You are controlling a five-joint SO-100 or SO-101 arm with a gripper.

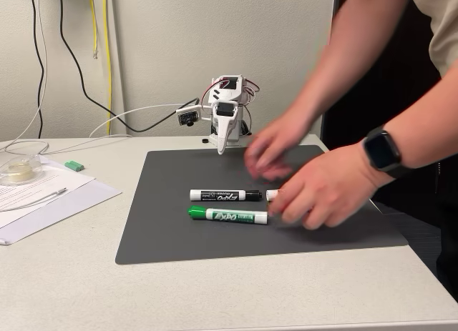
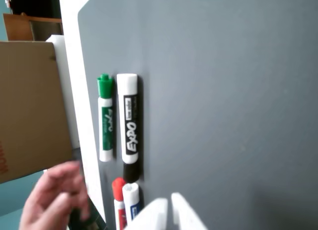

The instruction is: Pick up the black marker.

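"EXPO" reads in white print on the black label of the black marker point(image 2: 130, 126), clear in the wrist view; same word on it in the fixed view point(image 1: 225, 196), smaller. A dark label block w/ tiny print sits above the logo in the wrist view, too small to read.

Green marker point(image 1: 227, 215): "EXPO" in white on its green label, fixed view. In the wrist view its label point(image 2: 105, 121) is blurred, not legible.

Cardboard box point(image 2: 30, 111), wrist view: red letters cut off at the left edge, can't make out the word.

Papers point(image 1: 28, 191) on the bench carry print too fine to read.
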